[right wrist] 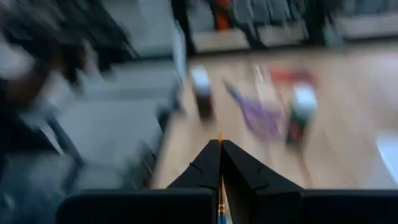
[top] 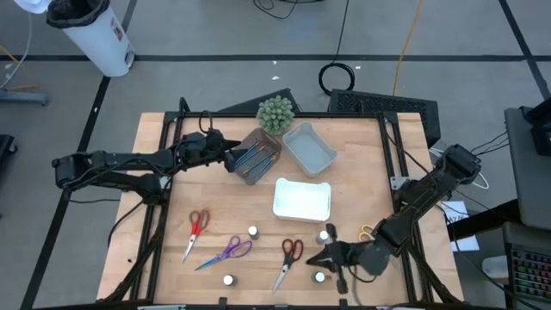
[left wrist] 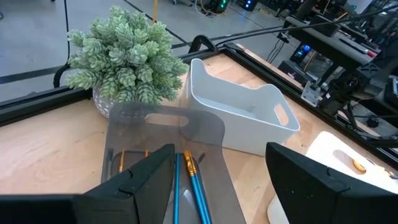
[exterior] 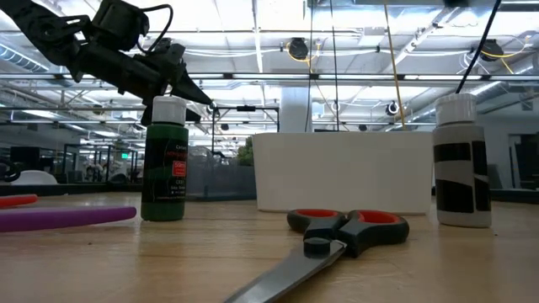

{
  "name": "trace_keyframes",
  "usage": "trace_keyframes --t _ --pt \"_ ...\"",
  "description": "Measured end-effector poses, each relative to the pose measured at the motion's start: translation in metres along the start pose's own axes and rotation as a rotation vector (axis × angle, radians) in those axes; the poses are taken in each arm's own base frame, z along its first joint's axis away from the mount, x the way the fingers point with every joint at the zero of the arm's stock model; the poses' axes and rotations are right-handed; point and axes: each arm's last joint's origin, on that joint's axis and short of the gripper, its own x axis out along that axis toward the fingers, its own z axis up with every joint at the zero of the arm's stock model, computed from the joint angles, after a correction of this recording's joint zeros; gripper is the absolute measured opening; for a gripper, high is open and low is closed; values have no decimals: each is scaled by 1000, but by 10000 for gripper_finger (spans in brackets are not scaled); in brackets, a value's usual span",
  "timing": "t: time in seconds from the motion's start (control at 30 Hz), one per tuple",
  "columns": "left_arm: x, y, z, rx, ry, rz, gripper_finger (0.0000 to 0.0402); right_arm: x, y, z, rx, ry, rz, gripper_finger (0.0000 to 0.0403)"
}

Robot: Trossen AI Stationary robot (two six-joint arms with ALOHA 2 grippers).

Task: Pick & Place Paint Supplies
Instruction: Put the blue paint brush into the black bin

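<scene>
My right gripper [top: 318,257] is over the table's near right part, between two white-capped bottles [top: 324,235] [top: 320,277], and is shut on a thin brush [right wrist: 220,180]. My left gripper [left wrist: 221,186] stands open at the left end of the brown tray [top: 256,157]. Several blue and wooden brushes [left wrist: 194,186] lie in that tray. Red scissors [top: 197,228], purple scissors [top: 228,252], red-and-dark scissors [top: 288,258] and yellow-handled scissors [top: 366,231] lie flat on the table. Two more bottles [top: 253,232] [top: 228,280] stand upright. My right gripper pinches the thin brush between its two shut fingers [right wrist: 239,168]. The brush lies along the fingers. Its orange end [right wrist: 219,140] just shows past the fingertips, and a blue part [right wrist: 220,215] shows farther back. The picture is blurred, and the rest of the brush is hidden by the gripper.
A round green plant [top: 275,114] stands at the far edge beside the pale blue-grey tray [top: 308,148]. The white tray [top: 302,198] sits mid-table. In the low view a green bottle [exterior: 164,160] and a black-and-white bottle [exterior: 461,160] flank it.
</scene>
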Motion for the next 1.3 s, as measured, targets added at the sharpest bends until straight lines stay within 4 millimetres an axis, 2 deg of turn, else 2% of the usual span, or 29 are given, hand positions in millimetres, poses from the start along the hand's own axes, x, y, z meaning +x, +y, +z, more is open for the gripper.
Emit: trace_keyframes --t 0.17,0.33,0.47,0.67,0.8,0.93,1.07,1.3 --pt "0 0 0 -3 -1 -1 257 0 3 32 -72 -260 95 0" --pt "0 -1 2 -71 -18 -9 257 10 -12 51 -167 -413 202 0" --pt "0 -1 3 -111 -29 -11 257 19 -41 56 -194 -472 230 0" --pt "0 -3 2 -85 -15 -34 257 23 -94 57 -222 -596 241 0" --pt "0 -5 0 -48 -4 -42 257 22 -129 47 -202 -621 205 0" --pt "-1 -9 -3 10 8 -63 257 11 -159 38 -171 -684 143 0" --pt "-1 -13 -4 47 15 -81 257 -11 -182 29 -169 -735 98 0" --pt "-2 -17 1 92 -58 -94 257 -54 -207 24 -179 -795 -19 0"
